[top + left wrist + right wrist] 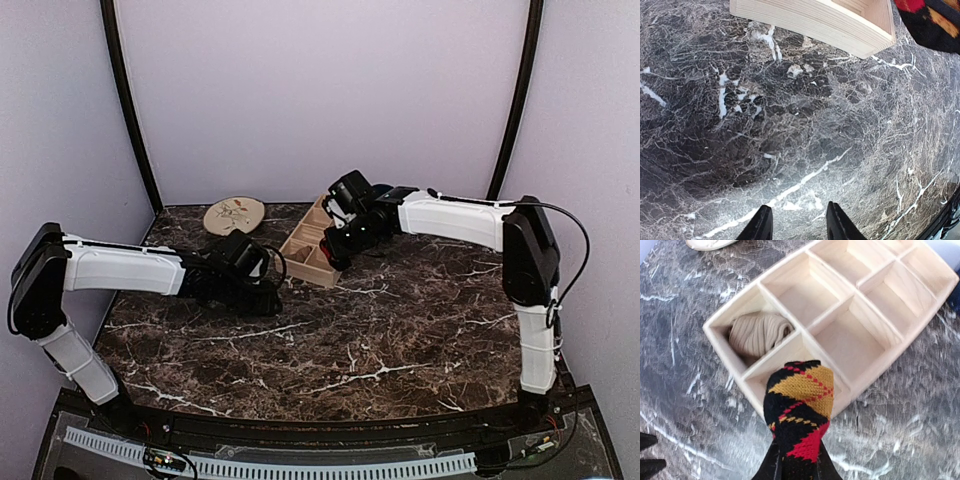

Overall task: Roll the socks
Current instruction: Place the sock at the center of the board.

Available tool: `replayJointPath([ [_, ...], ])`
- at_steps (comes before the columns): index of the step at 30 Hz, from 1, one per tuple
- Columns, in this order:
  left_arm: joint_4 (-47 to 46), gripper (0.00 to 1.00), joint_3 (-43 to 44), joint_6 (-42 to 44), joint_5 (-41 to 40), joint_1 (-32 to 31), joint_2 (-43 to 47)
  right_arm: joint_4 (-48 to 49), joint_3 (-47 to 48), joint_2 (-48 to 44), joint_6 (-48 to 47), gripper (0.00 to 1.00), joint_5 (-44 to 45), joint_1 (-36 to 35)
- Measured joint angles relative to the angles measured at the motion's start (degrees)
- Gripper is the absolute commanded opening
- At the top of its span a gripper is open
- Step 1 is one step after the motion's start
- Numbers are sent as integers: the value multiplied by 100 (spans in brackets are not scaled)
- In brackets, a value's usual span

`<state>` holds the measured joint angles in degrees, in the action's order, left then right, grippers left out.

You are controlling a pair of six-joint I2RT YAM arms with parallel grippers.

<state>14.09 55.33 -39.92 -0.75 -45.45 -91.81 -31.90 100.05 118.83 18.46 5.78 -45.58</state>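
Note:
The black argyle sock with red and mustard diamonds is rolled into a bundle. My right gripper is shut on it and holds it just above the near corner of the wooden divided tray. The tan sock lies rolled in the tray's end compartment. In the top view the right gripper hangs over the tray. My left gripper is open with nothing between its fingers, low over bare marble a short way from the tray's corner. A bit of the argyle sock shows at that view's edge.
A round cream plate lies at the back left, to the left of the tray. The left gripper's fingertips show at the lower left of the right wrist view. The tray's other compartments hold nothing. Dark marble table spreads in front.

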Motion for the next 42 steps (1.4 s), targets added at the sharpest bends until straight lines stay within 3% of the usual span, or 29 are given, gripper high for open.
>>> replayJointPath([
  [11,87,39,0,52,9,136,9,-503,1779,1473,-363,0,-136,151],
  [23,90,38,0,160,76,249,9,-769,1902,1617,-428,0,-105,179],
  [42,52,36,0,227,289,319,-79,-1449,2927,2463,-426,1,-293,188],
])
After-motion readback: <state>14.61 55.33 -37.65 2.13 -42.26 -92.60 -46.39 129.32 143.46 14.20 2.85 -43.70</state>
